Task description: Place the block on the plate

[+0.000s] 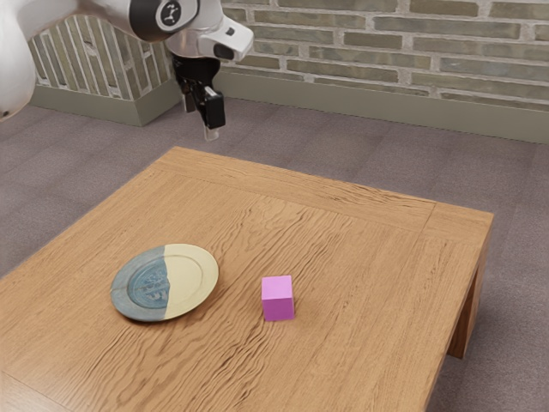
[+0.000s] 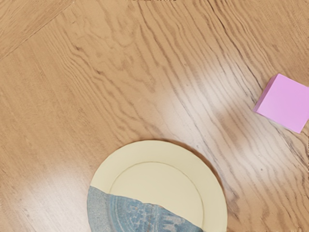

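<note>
The gripper (image 1: 200, 118) is hanging above and beyond the table's far corner in the exterior view, its two fingers standing clearly apart; it is gripping nothing, and open air is showing between the tips; down on the wooden table (image 1: 386, 257), here's the pink-purple block (image 1: 277, 299), sitting flat on the bare grain, near the plate (image 1: 193, 276) but not touching it, over on the exterior view's right of it; the plate is lying face up, sporting blue-grey on one part and cream on the other, and it's the cream part that is facing the block; the wrist view is looking down on both, the block running past the picture's border; the white arm (image 1: 111, 7) is reaching in from the upper left; a brick wall (image 1: 386, 39) is standing behind.
</note>
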You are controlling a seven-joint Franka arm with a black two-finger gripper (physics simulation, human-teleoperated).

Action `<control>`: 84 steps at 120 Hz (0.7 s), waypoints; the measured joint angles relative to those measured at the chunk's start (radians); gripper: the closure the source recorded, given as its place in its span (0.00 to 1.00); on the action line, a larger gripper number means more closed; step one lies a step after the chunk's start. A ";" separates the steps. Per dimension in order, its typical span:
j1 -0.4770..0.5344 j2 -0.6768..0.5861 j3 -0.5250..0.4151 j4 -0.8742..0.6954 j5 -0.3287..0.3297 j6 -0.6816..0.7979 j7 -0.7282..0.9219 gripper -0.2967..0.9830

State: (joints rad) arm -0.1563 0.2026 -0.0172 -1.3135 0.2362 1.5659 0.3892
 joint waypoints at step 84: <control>-0.026 0.103 -0.028 -0.309 -0.243 0.122 0.120 0.23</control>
State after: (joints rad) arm -0.1819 0.3053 -0.0448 -1.6226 -0.0067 1.6881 0.5088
